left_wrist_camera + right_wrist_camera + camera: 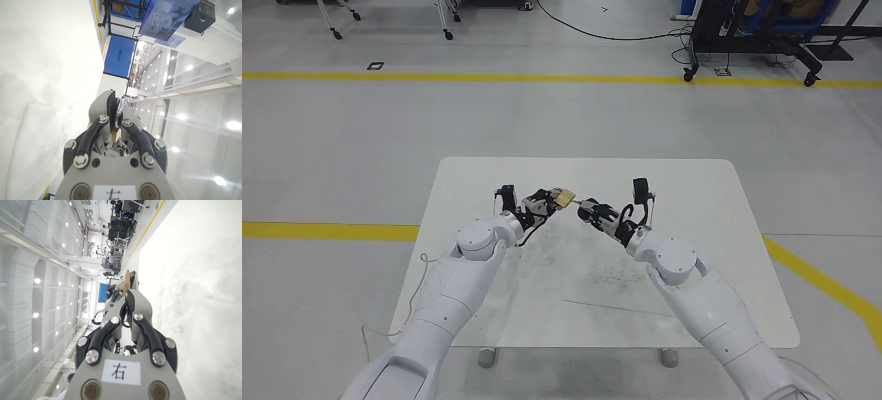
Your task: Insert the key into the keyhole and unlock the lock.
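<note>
Both arms meet above the middle of the table (692, 200), at the centre of the top view, so lock and key can be aligned in the air.

1. My left pincer (542, 203) is clenched on the brass lock (563, 197). The body sticks out at the fingertips, toward the right pincer. I judge this grip steadies the lock against the push of the key.
2. My right pincer (594, 211) is clenched, tips just beside the lock's near end. I judge the key is pinched there, but I cannot make it out between the pads.
</note>
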`<act>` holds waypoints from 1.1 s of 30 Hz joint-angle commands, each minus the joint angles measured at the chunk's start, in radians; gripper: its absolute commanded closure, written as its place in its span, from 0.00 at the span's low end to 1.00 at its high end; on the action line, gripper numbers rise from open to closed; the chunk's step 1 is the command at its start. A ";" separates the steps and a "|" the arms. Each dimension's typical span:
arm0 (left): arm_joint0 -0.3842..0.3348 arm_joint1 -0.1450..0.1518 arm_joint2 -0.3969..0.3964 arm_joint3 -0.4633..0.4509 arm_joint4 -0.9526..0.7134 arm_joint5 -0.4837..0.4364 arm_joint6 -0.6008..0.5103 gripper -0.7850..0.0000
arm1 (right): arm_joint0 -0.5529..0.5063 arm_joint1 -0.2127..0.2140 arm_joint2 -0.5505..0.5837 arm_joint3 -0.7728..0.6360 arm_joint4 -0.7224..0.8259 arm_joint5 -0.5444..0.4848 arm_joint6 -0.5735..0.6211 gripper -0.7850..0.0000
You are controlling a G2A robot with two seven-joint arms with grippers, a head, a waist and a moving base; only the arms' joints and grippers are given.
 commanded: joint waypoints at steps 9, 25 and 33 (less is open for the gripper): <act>0.004 -0.003 0.003 -0.003 0.008 0.002 -0.001 1.00 | -0.003 -0.006 -0.005 -0.006 -0.029 -0.005 -0.003 1.00; 0.026 -0.004 0.005 -0.038 0.036 0.007 -0.002 1.00 | -0.008 -0.019 -0.021 -0.011 -0.114 -0.003 -0.059 1.00; 0.030 0.000 -0.017 -0.044 0.029 0.005 0.004 1.00 | -0.019 -0.021 0.004 -0.025 -0.078 -0.038 -0.037 0.00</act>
